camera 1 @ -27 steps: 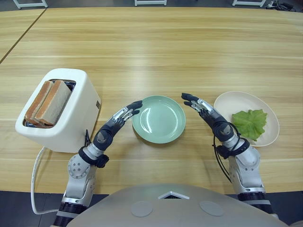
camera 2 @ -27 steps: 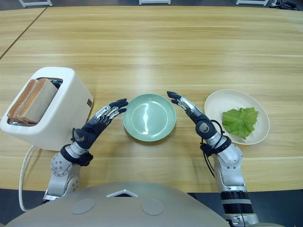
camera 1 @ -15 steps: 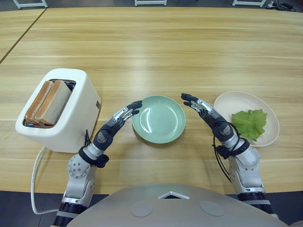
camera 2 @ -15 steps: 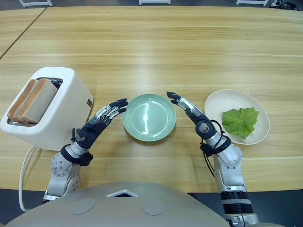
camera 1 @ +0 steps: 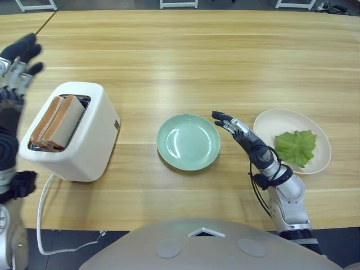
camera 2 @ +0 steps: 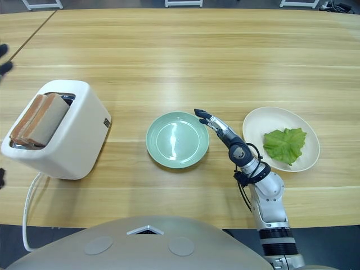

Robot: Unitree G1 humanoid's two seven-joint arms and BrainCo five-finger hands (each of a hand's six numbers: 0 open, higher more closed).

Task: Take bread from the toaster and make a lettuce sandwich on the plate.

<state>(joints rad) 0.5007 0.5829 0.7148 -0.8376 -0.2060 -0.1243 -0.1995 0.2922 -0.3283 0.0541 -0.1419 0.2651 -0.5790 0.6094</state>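
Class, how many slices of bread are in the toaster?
2. The left slice and the right slice stand side by side in the white toaster; none seems hidden.

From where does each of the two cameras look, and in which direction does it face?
Left eye view: on the robot's head, facing forward and down at the table; the left hand is held up at the left edge, left of the toaster, and the right hand is open beside the green plate.
Right eye view: same head, slightly further right, same direction; right hand and forearm show.
Shared: toaster with bread, green plate, cream plate holding lettuce.
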